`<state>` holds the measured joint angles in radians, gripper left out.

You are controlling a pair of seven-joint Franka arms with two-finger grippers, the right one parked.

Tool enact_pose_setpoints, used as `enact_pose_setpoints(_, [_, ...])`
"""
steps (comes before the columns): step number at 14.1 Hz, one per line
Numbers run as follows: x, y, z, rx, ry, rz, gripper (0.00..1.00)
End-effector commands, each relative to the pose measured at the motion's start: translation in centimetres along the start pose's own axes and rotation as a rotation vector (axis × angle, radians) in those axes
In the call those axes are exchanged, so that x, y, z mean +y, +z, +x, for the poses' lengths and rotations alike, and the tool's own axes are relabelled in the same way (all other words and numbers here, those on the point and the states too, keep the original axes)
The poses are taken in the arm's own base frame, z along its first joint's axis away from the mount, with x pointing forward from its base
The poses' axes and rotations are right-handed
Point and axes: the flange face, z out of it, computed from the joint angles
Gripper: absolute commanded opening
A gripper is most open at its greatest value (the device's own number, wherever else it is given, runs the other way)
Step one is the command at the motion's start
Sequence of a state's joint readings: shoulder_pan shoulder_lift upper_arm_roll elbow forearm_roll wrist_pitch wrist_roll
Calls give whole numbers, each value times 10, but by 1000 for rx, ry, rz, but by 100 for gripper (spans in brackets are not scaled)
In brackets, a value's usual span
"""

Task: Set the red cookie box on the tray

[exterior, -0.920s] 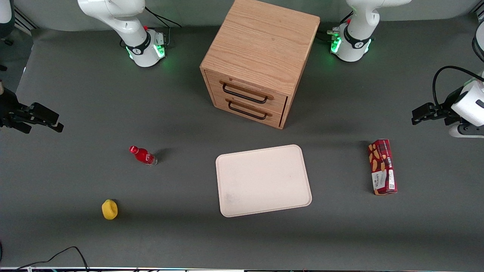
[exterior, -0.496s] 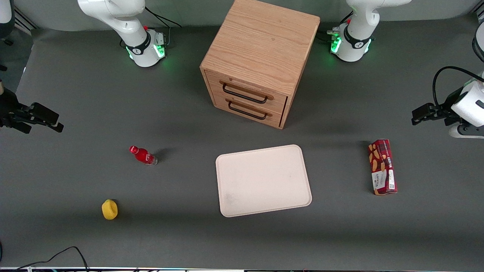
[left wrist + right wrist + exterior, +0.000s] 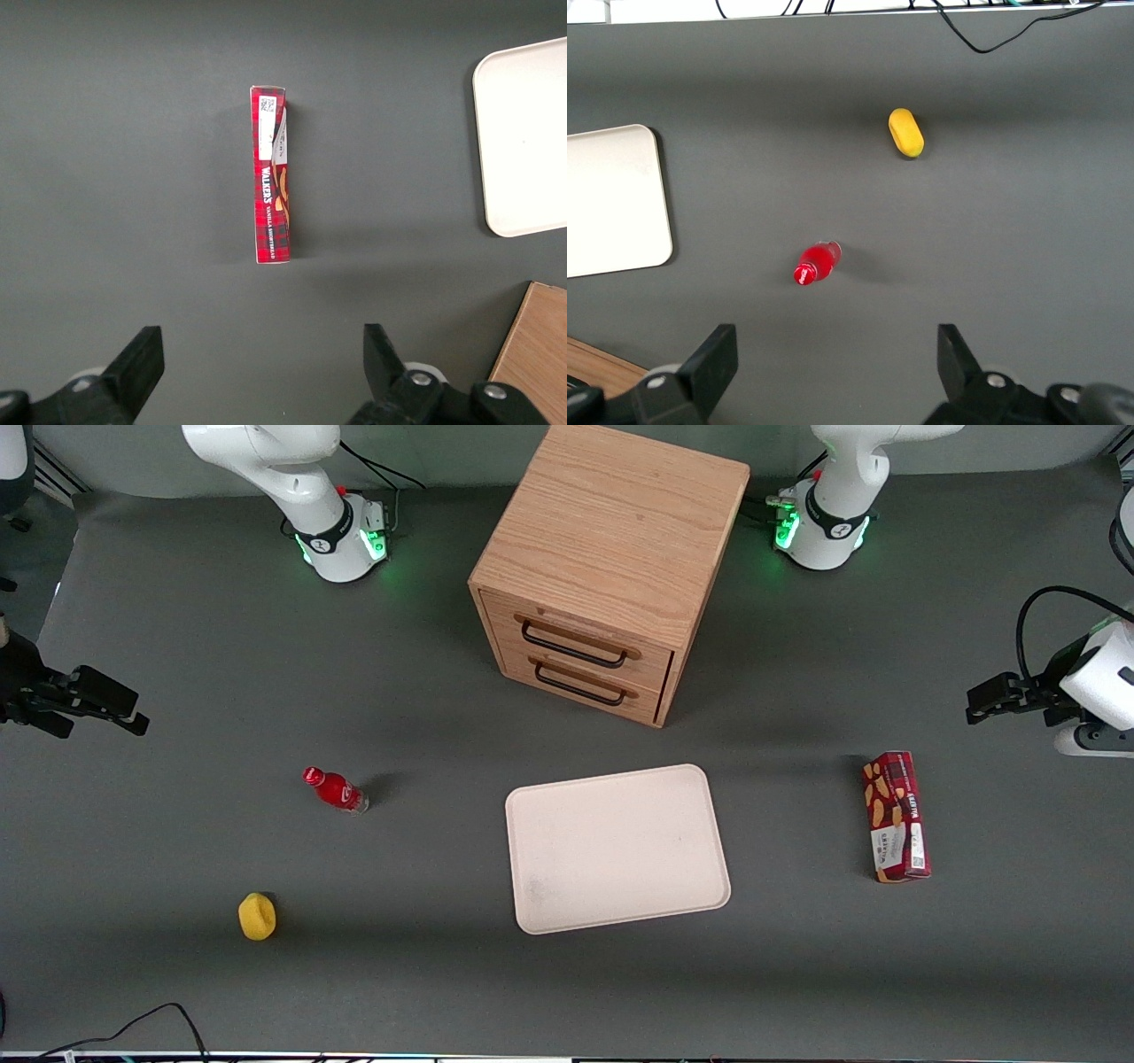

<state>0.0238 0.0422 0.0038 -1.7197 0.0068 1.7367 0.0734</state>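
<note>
red cookie box [image 3: 273,177] reads "walkers", seemingly.

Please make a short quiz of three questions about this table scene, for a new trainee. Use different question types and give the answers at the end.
1. True or false: the red cookie box already lies on the tray.
2. The gripper is: A) shut on the box, B) open and holding nothing, C) touching the tray.
3. Fill in: the small red bottle and the yellow object lie toward the ______ arm's end of the table.

Key: 1 false, the box lies on the table beside the tray; 2 B; 3 parked.
</note>
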Motion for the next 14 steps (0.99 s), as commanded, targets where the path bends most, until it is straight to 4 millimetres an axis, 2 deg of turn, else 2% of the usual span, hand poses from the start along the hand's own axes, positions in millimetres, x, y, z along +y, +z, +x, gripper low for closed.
enact_pose_setpoints(1, [1, -5, 1, -8, 16, -9, 100])
enact_pose_setpoints(14, [2, 0, 1, -28, 17, -10, 100])
